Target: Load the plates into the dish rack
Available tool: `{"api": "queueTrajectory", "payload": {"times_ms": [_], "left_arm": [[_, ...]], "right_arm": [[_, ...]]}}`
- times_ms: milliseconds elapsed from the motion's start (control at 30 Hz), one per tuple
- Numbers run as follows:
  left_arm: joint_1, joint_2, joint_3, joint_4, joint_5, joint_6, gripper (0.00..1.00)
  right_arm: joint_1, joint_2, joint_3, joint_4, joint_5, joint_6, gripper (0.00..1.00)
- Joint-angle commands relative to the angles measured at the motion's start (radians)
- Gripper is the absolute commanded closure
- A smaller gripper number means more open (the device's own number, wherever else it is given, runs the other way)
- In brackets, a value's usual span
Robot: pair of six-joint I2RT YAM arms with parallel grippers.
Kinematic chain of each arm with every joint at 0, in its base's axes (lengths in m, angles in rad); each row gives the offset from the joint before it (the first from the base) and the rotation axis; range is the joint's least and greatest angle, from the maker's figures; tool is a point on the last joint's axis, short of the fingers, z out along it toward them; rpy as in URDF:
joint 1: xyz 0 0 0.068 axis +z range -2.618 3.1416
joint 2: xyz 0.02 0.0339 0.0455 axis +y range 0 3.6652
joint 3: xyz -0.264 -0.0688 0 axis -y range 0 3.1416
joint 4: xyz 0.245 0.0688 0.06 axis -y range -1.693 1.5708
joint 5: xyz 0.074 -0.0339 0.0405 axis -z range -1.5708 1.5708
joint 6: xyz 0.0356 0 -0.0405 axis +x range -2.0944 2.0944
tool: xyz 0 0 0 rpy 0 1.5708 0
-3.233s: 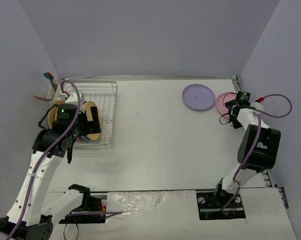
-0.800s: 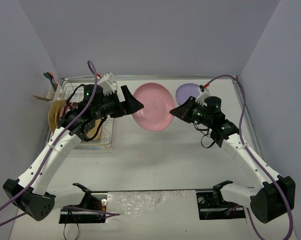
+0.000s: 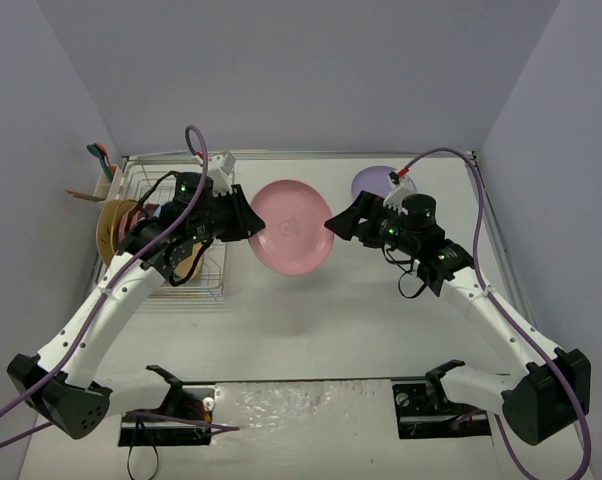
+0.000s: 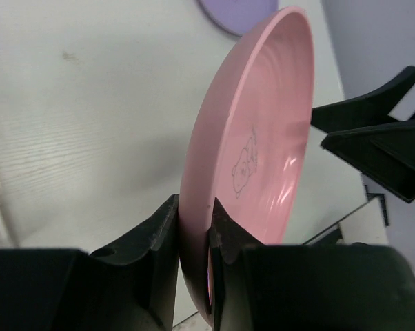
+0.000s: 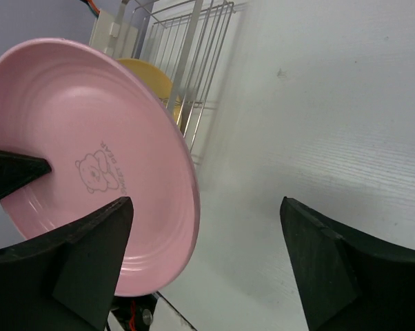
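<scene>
A light pink plate with a small bear print hangs on edge above the middle of the table. My left gripper is shut on its left rim, and the left wrist view shows the rim pinched between both fingers. My right gripper stands open at the plate's right rim; the wrist view shows its fingertips spread wide and clear of the plate. The dish rack sits at the far left with a tan plate standing in it. A lilac plate lies flat at the back right.
A white utensil caddy hangs on the rack's left side. Walls close the table in at the back and on both sides. The rack's wire tines and a yellowish plate show behind the pink plate in the right wrist view.
The left gripper has closed on the pink plate's left rim and the right gripper has opened off its right rim. The plate has moved far to the left. Earlier it was at the far right.
</scene>
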Motion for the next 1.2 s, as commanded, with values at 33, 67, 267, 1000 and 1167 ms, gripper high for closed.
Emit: {"api": "queueTrajectory", "payload": {"times_ms": [33, 67, 267, 1000, 1167], "left_arm": [[-0.002, -0.027, 0.147, -0.126, -0.251, 0.208, 1.0], [-0.001, -0.026, 0.161, -0.165, -0.333, 0.238, 1.0], [0.003, -0.013, 0.234, -0.285, -0.693, 0.42, 1.0], [0.158, 0.22, 0.166, -0.242, -0.941, 0.571, 1.0], [0.157, 0.25, 0.12, -0.228, -0.9, 0.546, 1.0]], "right_arm": [[-0.001, -0.014, 0.042, -0.013, 0.06, -0.09, 0.01], [-0.004, -0.017, 0.048, -0.025, 0.066, -0.1, 0.0], [-0.031, -0.041, 0.063, -0.087, 0.102, -0.157, 0.0], [-0.165, -0.076, -0.004, -0.146, 0.041, -0.195, 0.0], [-0.186, -0.098, -0.025, -0.167, 0.034, -0.199, 0.0]]}}
